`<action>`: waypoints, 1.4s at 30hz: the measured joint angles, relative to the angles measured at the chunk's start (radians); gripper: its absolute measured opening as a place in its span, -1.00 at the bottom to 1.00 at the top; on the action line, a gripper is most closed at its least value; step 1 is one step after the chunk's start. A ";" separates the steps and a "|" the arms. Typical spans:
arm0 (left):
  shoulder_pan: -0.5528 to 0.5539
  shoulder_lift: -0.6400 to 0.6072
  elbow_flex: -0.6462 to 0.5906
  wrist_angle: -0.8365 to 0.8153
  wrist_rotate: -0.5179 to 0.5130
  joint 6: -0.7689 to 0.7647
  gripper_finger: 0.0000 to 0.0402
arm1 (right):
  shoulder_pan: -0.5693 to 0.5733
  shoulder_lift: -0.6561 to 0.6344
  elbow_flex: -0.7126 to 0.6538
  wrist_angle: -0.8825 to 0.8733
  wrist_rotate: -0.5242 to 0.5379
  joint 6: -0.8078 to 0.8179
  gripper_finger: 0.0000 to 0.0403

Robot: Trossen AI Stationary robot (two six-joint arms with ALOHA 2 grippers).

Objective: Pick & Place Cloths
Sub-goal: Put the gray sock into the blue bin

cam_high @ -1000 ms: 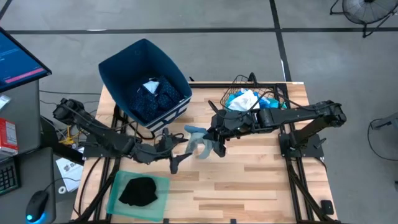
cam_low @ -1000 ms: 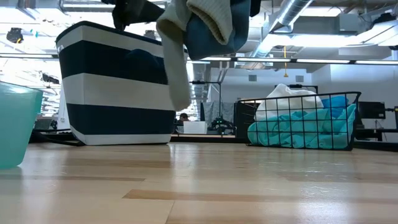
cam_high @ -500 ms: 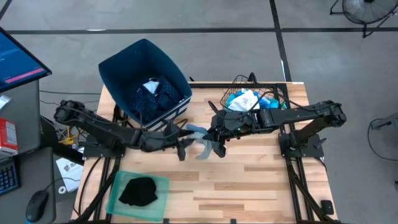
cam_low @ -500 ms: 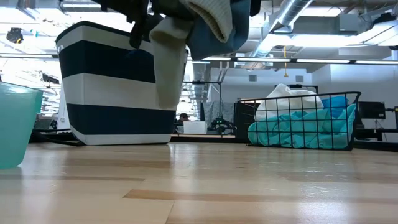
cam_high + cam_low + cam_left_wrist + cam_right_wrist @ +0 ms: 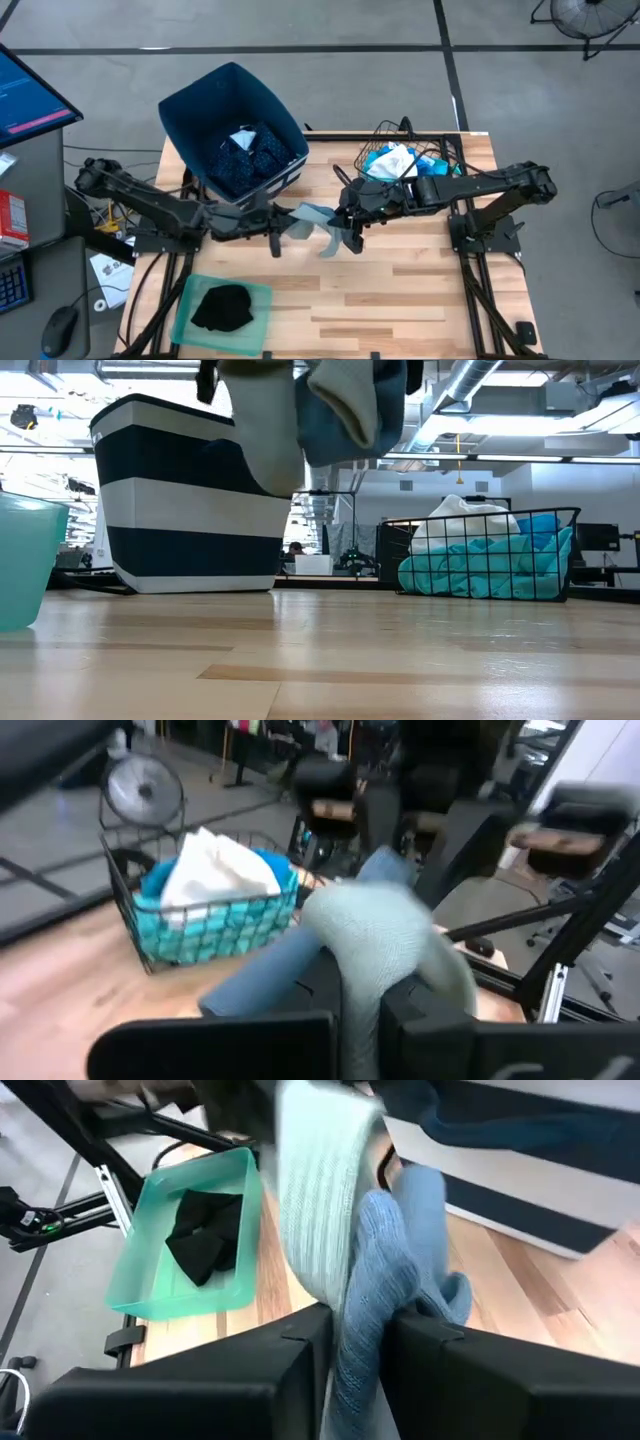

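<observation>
Mid handoff: right gripper [image 5: 341, 226] clamped on pale cloth [image 5: 318, 225], left gripper [image 5: 276, 226] pinching other end. Next, one lets go, probably onto the table.

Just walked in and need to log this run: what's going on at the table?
Both arms are holding one pale grey-and-blue cloth in the air above mid-table. The right gripper and the left gripper each pinch an end. The blue bin holds a dotted navy cloth, the wire basket turquoise and white ones, and the green tray a black cloth.
</observation>
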 joint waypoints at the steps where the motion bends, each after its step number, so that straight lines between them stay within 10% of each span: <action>1: -0.011 -0.023 0.000 -0.009 -0.017 0.014 -1.00 | 0.000 0.000 -0.001 -0.004 0.000 0.003 -0.63; 13: -0.117 -0.261 0.000 -0.084 -0.171 0.106 -1.00 | 0.000 0.000 -0.006 -0.035 0.000 0.003 -0.12; 20: -0.324 -0.357 0.000 -0.360 0.011 -0.160 -1.00 | 0.000 0.000 -0.006 -0.090 -0.001 0.022 0.02; 34: -0.617 -0.268 0.000 -0.714 0.016 -0.570 -1.00 | 0.000 0.000 -0.006 -0.103 -0.001 0.021 -0.13; 42: -0.617 -0.087 0.000 -0.741 0.290 -0.600 -1.00 | 0.001 0.000 -0.006 -0.106 -0.001 0.021 -0.16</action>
